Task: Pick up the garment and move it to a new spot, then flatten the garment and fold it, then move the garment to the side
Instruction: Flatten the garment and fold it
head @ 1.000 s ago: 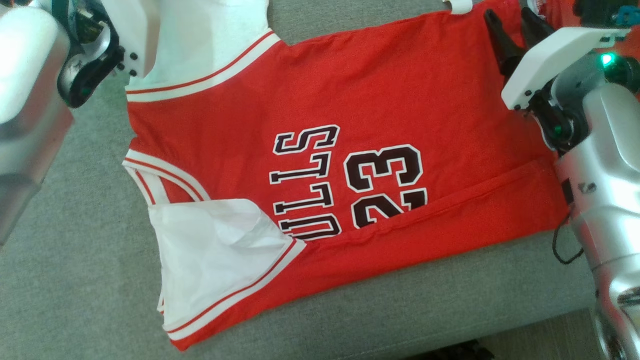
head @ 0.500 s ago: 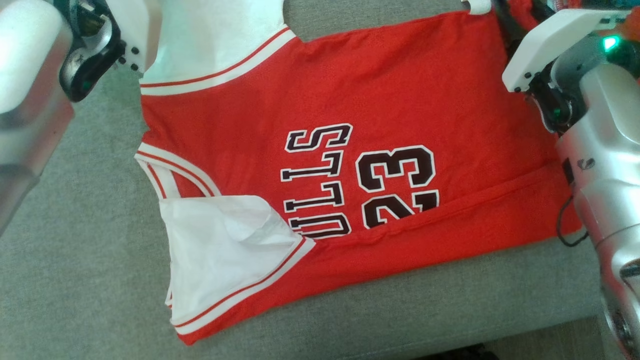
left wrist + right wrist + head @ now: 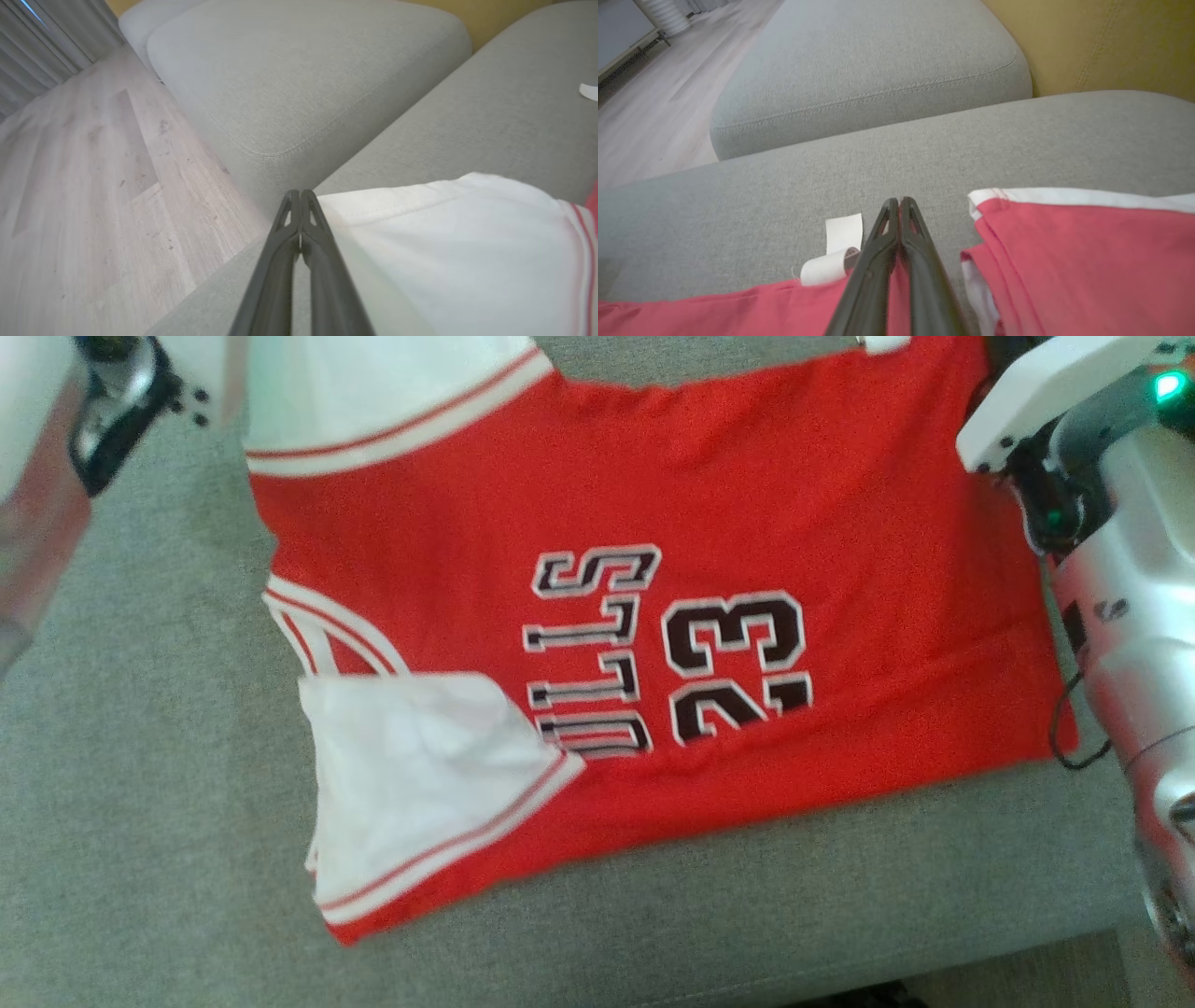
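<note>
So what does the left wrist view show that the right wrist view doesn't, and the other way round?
Left wrist view: the shut left gripper beside the white side panel of the red basketball jersey, plus a grey pleated curtain.
Right wrist view: the right gripper shut on the jersey's red edge, and a red, white-trimmed fold of fabric to its right.
Both: grey fabric sofa cushions and pale wooden floor.
</note>
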Controlling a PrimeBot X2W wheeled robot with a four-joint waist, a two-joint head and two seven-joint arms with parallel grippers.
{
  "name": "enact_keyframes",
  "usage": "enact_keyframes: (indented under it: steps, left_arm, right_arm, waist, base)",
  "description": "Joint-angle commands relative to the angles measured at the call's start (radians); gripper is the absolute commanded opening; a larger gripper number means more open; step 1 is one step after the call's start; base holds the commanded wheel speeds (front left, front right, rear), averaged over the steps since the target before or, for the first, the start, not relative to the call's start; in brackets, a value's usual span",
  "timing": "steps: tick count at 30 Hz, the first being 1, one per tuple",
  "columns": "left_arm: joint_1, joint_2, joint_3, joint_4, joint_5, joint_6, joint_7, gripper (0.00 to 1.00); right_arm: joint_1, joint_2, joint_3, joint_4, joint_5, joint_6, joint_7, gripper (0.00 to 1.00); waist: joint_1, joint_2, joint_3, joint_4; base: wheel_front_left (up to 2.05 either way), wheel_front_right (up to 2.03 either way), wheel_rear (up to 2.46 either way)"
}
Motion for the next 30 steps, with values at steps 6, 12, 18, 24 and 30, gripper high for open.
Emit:
enact_keyframes:
  steps: [6, 12, 18, 24, 30]
  left_arm:
    - [-0.096, 0.028, 0.086, 0.071, -0.022, 0.014, -0.113, 0.00]
    - [-0.060, 0.004, 0.082, 0.069, -0.055, 0.007, -0.150, 0.00]
    - [0.015, 0.029, 0.069, 0.003, -0.076, 0.004, -0.192, 0.00]
    - [0.168, 0.108, 0.064, -0.164, -0.099, 0.042, -0.243, 0.00]
    - [0.343, 0.219, 0.068, -0.381, -0.120, 0.156, -0.277, 0.00]
  right_arm:
    - [-0.059, -0.026, -0.007, -0.019, 0.075, -0.001, -0.024, 0.00]
    - [-0.005, -0.094, 0.022, -0.061, 0.133, -0.001, -0.014, 0.00]
    - [0.090, -0.155, 0.045, -0.135, 0.196, -0.001, -0.007, 0.00]
    - [0.245, -0.219, 0.062, -0.255, 0.256, -0.001, -0.005, 0.00]
    - [0.380, -0.261, 0.048, -0.343, 0.290, -0.001, 0.002, 0.00]
  waist:
    - [0.0000, 0.0000, -0.026, 0.004]
    - [0.0000, 0.0000, -0.051, 0.041]
    - [0.0000, 0.0000, -0.082, 0.070]
    - [0.0000, 0.0000, -0.124, 0.093]
    - [0.0000, 0.0000, -0.152, 0.108]
  base:
    - [0.00, 0.00, 0.00]
    - [0.00, 0.00, 0.00]
    - [0.00, 0.00, 0.00]
    - [0.00, 0.00, 0.00]
    - [0.00, 0.00, 0.00]
